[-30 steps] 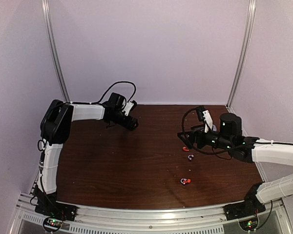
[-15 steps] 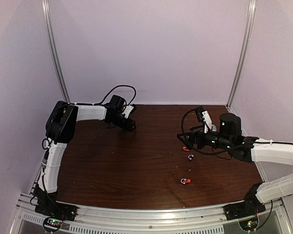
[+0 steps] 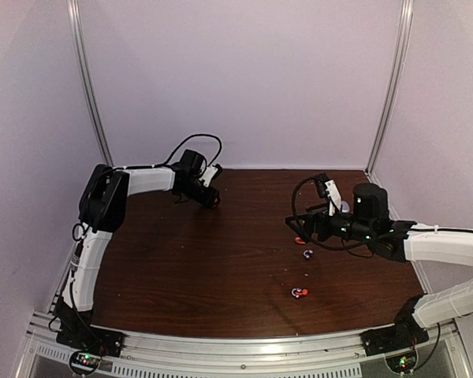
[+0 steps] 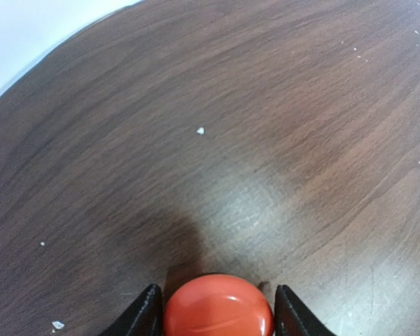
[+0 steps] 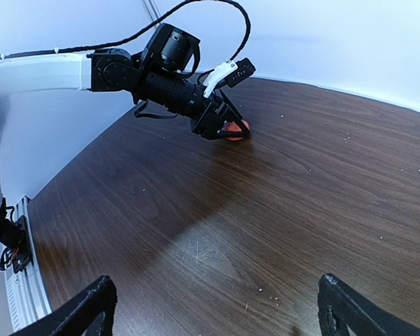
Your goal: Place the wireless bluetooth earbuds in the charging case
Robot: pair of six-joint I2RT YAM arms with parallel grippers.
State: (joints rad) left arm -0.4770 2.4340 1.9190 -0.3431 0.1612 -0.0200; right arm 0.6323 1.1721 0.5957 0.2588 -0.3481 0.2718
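The charging case (image 4: 218,308) is a round red shell lying on the dark wooden table (image 3: 221,268) at the back left, also visible as the red case (image 3: 214,200) from above. My left gripper (image 4: 217,292) sits low around it, with a black finger (image 4: 145,311) tight against each side. The wireless bluetooth earbuds lie right of centre: a red earbud (image 3: 299,239), a silvery earbud (image 3: 307,253) and a red-and-silver pair (image 3: 299,293). My right gripper (image 3: 294,225) hovers open just above the red earbud, nothing between its fingers (image 5: 98,297).
The right wrist view shows the left arm (image 5: 161,84) and the red case (image 5: 235,130) across bare wood. White walls and metal posts (image 3: 91,87) close in the back and sides. The aluminium rail (image 3: 236,350) runs along the near edge.
The left arm has reached a little further back and right over the case, and its jaws have closed in on it. The right arm and the earbuds have stayed put.
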